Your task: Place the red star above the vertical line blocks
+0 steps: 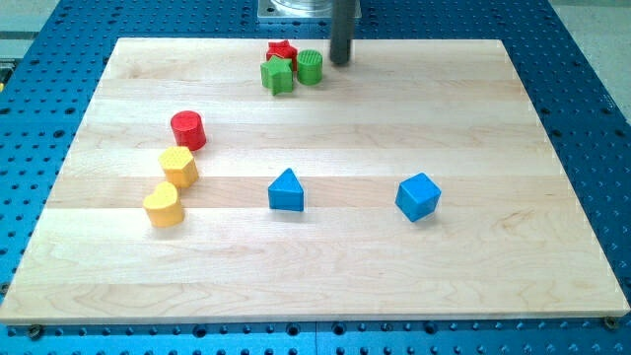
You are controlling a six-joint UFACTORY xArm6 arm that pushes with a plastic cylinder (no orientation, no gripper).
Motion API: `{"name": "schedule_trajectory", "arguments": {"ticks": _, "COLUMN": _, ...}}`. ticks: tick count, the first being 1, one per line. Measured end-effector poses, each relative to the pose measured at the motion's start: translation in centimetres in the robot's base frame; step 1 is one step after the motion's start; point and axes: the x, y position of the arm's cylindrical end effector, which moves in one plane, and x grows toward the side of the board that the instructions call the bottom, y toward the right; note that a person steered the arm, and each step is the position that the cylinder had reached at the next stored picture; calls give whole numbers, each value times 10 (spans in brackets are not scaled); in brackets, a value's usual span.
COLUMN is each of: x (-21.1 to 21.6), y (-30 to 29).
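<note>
The red star (281,50) lies near the board's top edge, behind the green star (278,74) and beside the green cylinder (310,67); the three touch or nearly touch. My tip (340,62) stands just to the right of the green cylinder, a small gap away. At the view's left, a red cylinder (187,129), a yellow hexagon (178,166) and a yellow heart (164,205) form a slightly slanted line running top to bottom.
A blue triangle (286,189) lies at the board's centre and a blue cube (418,196) to its right. The wooden board (325,276) rests on a blue perforated table. The arm's metal base shows at the top.
</note>
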Motion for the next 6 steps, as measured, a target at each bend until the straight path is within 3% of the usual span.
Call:
{"name": "schedule_trajectory", "arguments": {"ticks": 2, "x": 28, "y": -146}}
{"name": "schedule_trajectory", "arguments": {"ticks": 3, "x": 56, "y": -163}}
{"name": "schedule_trajectory", "arguments": {"ticks": 6, "x": 57, "y": -199}}
